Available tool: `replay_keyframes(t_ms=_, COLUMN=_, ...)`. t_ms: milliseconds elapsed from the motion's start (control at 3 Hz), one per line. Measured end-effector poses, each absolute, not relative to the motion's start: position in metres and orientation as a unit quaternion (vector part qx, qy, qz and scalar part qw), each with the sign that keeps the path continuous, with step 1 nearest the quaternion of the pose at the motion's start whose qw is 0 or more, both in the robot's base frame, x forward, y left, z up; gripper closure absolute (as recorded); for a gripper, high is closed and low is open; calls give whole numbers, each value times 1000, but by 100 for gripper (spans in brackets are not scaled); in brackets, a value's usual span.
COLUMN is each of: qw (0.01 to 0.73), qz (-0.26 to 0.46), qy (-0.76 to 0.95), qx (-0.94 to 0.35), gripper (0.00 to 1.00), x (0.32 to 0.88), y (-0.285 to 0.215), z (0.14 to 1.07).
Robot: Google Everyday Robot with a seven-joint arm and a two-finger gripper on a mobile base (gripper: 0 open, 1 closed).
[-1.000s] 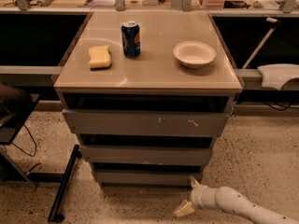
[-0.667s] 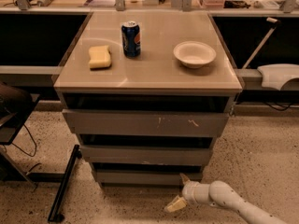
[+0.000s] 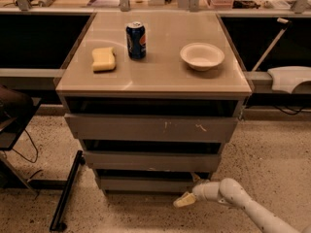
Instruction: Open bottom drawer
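The bottom drawer point(image 3: 146, 184) is the lowest, narrowest plain grey front of the three in the cabinet, just above the floor. It sits nearly flush with a dark gap above it. My gripper point(image 3: 184, 200) is on a white arm coming in from the lower right. It is low, just in front of and slightly below the right part of the bottom drawer's front.
The widest drawer front with white scratch marks point(image 3: 150, 128) is on top, the mid-sized front point(image 3: 151, 161) below it. On the cabinet top point(image 3: 160, 76) stand a yellow sponge point(image 3: 104, 58), a blue can point(image 3: 136, 40) and a white bowl point(image 3: 202, 56). A black bar point(image 3: 65, 192) lies at floor left.
My gripper and arm have moved left and slightly down, closer to the bottom drawer's front. The drawers have not moved.
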State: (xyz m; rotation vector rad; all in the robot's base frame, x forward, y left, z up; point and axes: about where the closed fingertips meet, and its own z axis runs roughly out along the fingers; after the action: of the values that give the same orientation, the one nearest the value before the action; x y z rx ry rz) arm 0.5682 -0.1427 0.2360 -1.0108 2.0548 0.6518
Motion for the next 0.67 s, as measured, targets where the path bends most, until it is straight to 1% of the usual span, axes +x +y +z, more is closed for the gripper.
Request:
replay_keyframes(t_ms=333, qw=372, qz=243, qy=800, qx=-402, gripper=0, x=565, y=-138, z=234)
replay_keyframes(t_ms=667, qw=368, qz=207, qy=796, qx=-434, gripper=0, x=560, y=-121, z=203)
